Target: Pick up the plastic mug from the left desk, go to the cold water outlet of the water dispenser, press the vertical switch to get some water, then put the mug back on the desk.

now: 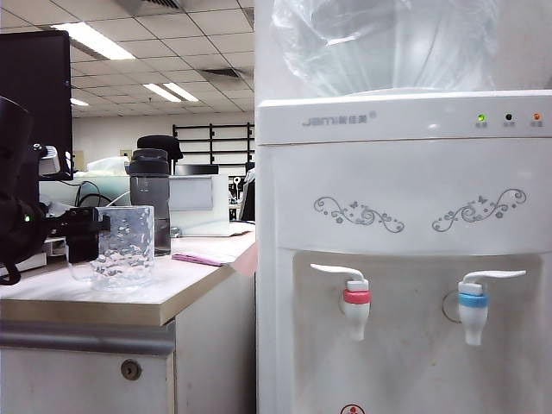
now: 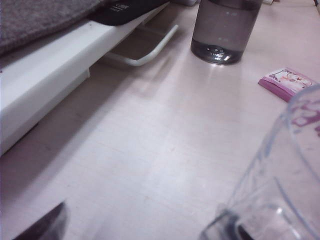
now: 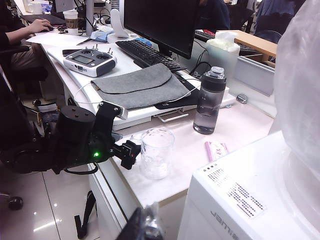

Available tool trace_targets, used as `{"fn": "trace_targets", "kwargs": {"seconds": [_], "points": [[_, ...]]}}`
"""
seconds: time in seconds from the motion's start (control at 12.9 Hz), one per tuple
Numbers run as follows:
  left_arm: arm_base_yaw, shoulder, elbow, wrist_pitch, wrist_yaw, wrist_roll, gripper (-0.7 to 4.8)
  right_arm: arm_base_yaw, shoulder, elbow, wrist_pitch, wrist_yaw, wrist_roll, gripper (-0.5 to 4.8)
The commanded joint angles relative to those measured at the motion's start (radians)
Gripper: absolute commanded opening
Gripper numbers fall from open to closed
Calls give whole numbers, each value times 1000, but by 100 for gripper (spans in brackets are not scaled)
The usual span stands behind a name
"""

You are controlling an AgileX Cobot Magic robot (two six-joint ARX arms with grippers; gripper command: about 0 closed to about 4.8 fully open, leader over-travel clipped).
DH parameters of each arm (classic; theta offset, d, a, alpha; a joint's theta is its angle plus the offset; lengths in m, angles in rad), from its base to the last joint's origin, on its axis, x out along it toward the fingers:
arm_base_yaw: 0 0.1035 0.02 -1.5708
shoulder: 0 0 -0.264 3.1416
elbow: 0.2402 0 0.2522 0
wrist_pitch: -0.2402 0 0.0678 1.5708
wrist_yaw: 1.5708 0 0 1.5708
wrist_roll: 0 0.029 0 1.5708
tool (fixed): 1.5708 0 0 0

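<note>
Left gripper (image 3: 131,154) closing in on the mug (image 1: 126,245).
Fingers spread wide and empty, mug standing upright on the bench (image 1: 185,293) just ahead; right gripper (image 3: 145,225) hanging back above the dispenser (image 1: 397,224), its opening hidden.

Clear dimpled mug (image 1: 126,244), smoky-grey bottle (image 1: 150,200)

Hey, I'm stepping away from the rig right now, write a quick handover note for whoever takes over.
Left claw: open, level with the plastic mug, right beside it, nothing held.
Right claw: only its dark tip shows, raised above the water dispenser; state unclear, seems empty.
Mug: upright near the front edge of the left desk, looks empty. A grey bottle stands behind it.
Done: approach to the mug.
Left: grasp and lift the mug, carry it under the cold water outlet, press its vertical switch, then return the mug.
</note>
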Motion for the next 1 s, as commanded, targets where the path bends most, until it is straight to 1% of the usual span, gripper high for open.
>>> {"fn": "trace_targets", "kwargs": {"seconds": [0.08,0.15,0.39,0.46,0.54,0.62,0.77,0.85,0.93,1.0], "points": [[1,-2,3,14,-80,7,395,1,-3,3,11,-3,5,-1],[1,-2,2,14,-140,6,396,1,-3,3,11,-3,5,-1],[-1,-2,2,11,-127,6,395,1,-3,3,11,-3,5,-1],[-1,-2,3,19,-15,7,394,1,-3,3,11,-2,5,-1],[0,-2,4,19,-14,8,394,1,-3,3,11,-2,5,-1],[11,-1,14,19,-9,44,394,1,-3,3,10,-2,5,-1],[11,0,51,25,0,89,394,1,-3,3,5,-2,5,-1],[12,0,53,18,21,89,393,1,-3,3,5,-3,5,-1],[12,2,53,7,21,89,388,1,-3,3,5,-3,5,-1],[12,7,53,3,21,89,332,1,-3,3,5,-2,5,-1]]}}
